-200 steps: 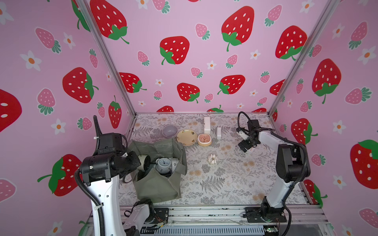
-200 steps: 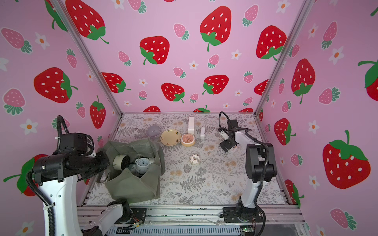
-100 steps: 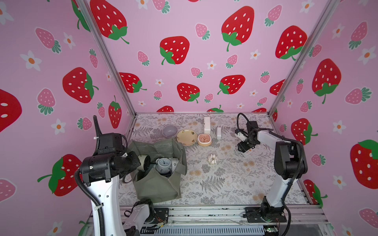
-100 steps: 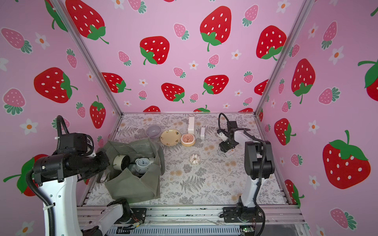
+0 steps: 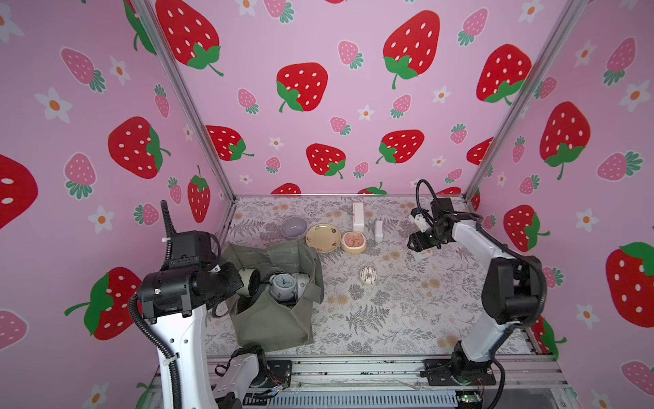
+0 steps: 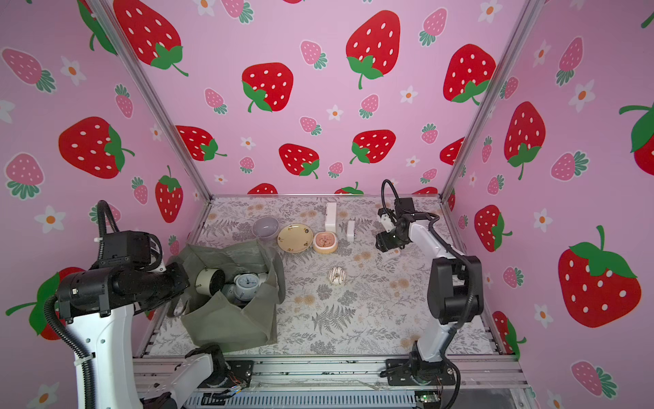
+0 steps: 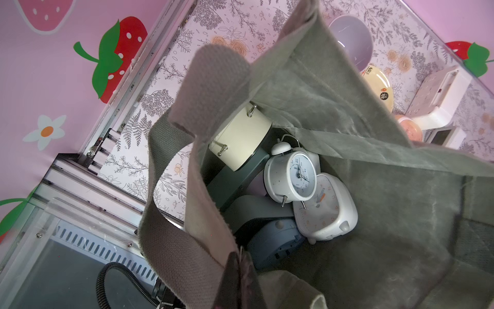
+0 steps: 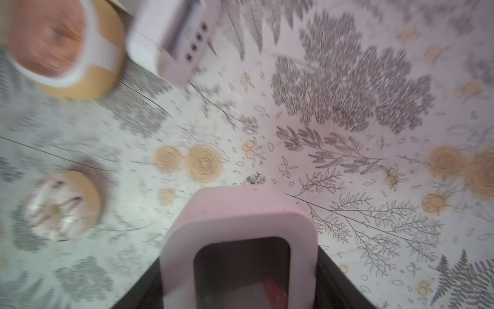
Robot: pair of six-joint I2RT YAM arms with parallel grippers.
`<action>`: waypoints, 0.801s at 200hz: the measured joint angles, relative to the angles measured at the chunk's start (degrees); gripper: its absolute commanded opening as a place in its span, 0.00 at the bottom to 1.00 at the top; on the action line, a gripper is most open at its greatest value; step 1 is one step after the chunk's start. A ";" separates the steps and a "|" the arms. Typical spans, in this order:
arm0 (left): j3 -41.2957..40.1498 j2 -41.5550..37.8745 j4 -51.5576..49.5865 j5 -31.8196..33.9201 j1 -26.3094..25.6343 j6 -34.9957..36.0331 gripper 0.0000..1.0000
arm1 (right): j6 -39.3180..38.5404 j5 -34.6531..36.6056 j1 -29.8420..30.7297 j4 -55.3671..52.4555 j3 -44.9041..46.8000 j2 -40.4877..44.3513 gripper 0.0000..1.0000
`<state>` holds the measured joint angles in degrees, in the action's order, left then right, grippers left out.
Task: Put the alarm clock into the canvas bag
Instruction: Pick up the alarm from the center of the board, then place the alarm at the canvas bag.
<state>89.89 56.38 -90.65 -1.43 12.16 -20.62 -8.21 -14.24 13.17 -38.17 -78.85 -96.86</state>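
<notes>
One alarm clock [image 8: 240, 214] (white) sits between the right fingers [image 8: 336, 291].

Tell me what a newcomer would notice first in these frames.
The loud strawberry wallpaper on every wall hits first. Next comes the canvas bag at the front left of the floral table, gaping open over a pile of alarm clocks, with the left hand pinching one handle. Toward the back right, the right hand grips a small white digital clock.
</notes>
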 measured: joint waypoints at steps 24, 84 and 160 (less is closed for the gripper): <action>0.00 0.00 0.00 0.13 0.00 -0.26 0.00 | 7.63 -6.54 4.59 2.80 -3.37 10.08 0.47; 0.00 -0.50 0.00 -0.61 0.00 -1.09 0.00 | 28.15 -20.85 20.68 24.63 -10.84 16.85 0.46; 0.00 -1.27 0.02 -2.29 0.00 -1.20 0.00 | 25.05 -19.26 44.96 23.56 -31.67 -2.97 0.45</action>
<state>89.89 55.11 -90.63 -3.73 12.16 -21.82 16.84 -33.50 58.13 -14.61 -110.52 -99.83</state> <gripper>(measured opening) 0.059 0.679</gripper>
